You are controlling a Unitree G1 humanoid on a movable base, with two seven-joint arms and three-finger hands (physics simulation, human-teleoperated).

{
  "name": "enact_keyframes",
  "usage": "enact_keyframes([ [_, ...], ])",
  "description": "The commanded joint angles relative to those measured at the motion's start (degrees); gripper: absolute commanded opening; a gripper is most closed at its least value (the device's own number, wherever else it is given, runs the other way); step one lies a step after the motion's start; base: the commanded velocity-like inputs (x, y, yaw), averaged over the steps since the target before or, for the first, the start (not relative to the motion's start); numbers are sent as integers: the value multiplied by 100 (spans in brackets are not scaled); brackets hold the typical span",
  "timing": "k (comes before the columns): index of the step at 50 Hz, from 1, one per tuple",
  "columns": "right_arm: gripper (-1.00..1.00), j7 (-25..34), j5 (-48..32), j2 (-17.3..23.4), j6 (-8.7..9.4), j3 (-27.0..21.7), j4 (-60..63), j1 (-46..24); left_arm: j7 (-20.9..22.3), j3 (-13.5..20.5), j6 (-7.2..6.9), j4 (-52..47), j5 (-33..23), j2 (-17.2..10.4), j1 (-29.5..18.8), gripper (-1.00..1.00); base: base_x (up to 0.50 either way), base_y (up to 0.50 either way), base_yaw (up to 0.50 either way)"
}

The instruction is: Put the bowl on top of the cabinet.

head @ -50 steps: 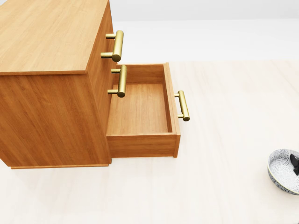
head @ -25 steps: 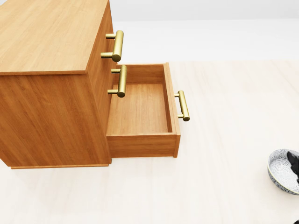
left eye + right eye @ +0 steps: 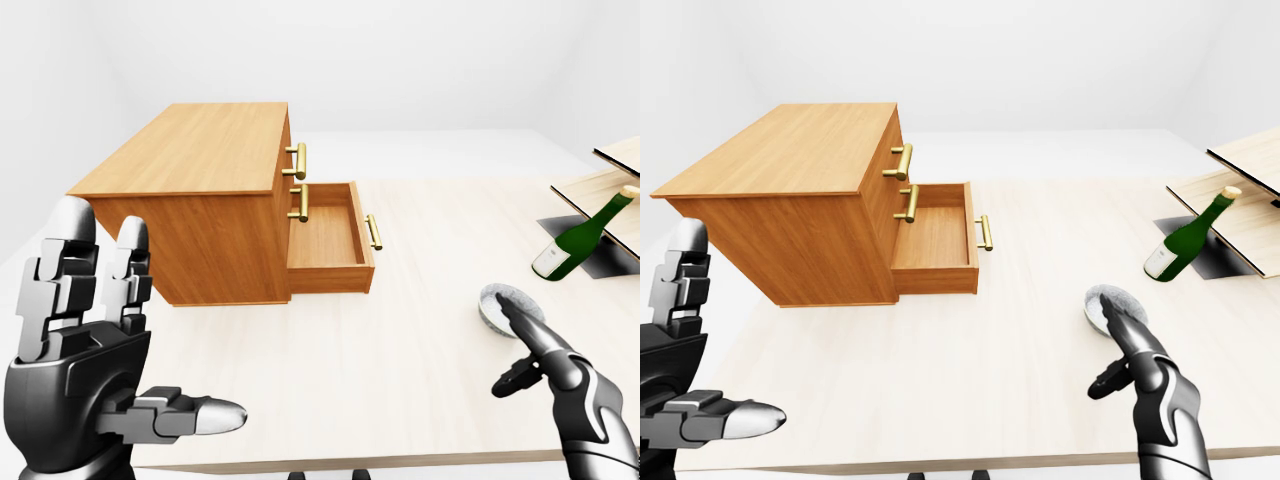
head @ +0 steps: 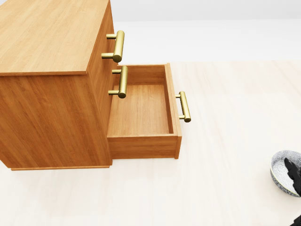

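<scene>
The bowl point(image 3: 492, 300) sits on the pale wood table point(image 3: 380, 350), low right in the left-eye view, well apart from the cabinet point(image 3: 190, 170). Right hand point(image 3: 550, 365) is spread open, one finger lying over the bowl. Left hand point(image 3: 85, 370) is up, also spread. Plain white walls point(image 3: 420, 60). Count: one bowl, one cabinet, three brass handles point(image 4: 118, 45), one leaning green bottle point(image 3: 577, 237).

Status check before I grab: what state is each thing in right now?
Cabinet, upright on the table, bowl not on it.
Bottom drawer, pulled out, nothing inside.
Bowl, upright on the table, not yet lifted.
Bottle, tilted, not upright.
Left hand, open, raised, holding nothing.
Right hand, open, one finger reaching over the bowl's rim.
</scene>
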State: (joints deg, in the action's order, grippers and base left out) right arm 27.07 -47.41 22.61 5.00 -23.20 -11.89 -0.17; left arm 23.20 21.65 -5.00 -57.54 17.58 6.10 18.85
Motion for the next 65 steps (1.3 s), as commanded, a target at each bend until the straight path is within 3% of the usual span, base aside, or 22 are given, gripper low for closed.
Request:
enact_keyframes([
  [1, 100, -314, 172, 27, 0, 125, -471, -37, 1, 16, 0, 4, 5, -1, -13, 100, 0, 0, 0],
  [14, 100, -594, 325, 78, 0, 284, -979, 18, 7, -82, 0, 20, -71, 13, 40, 100, 0, 0, 0],
  [15, 80, -607, 327, 81, 0, 299, -1017, 29, 9, -87, 0, 41, -79, 12, 36, 100, 0, 0, 0],
  [16, 34, -636, 335, 89, 0, 305, -1077, 18, 8, -93, 0, 52, -89, 11, 36, 100, 0, 0, 0],
  [18, -100, -660, 354, 97, 0, 311, -1125, 23, -3, -100, 0, 43, -91, 7, 33, 100, 0, 0, 0],
  [41, -100, -612, 462, 112, 0, 272, -979, 129, 11, -244, 0, 31, -202, 23, 116, 100, 0, 0, 0],
  [45, -100, -187, 337, 7, 0, 141, -148, 281, 20, -214, 0, 26, -169, 22, 120, 100, 0, 0, 0],
  [47, -100, 366, 161, -127, 0, 1, 931, 489, 23, -177, 0, -4, -138, 20, 112, 100, 0, 0, 0],
  [48, -100, 907, 64, -221, 0, -105, 1758, 592, 18, -173, 0, 1, -140, 22, 102, 100, 0, 0, 0],
  [50, -100, 1293, -229, -333, 0, -294, 2570, 660, 32, -170, 0, -21, -136, 34, 126, 100, 0, 0, 0],
  [58, -100, 1293, -1083, -1138, 0, -944, 5595, 992, 55, -234, 0, -61, -191, 69, 187, 100, 0, 0, 0],
  [65, -100, 1293, -935, -2103, 0, -1236, 7076, 1485, 66, -234, 0, -67, -205, 78, 183, 100, 0, 0, 0],
])
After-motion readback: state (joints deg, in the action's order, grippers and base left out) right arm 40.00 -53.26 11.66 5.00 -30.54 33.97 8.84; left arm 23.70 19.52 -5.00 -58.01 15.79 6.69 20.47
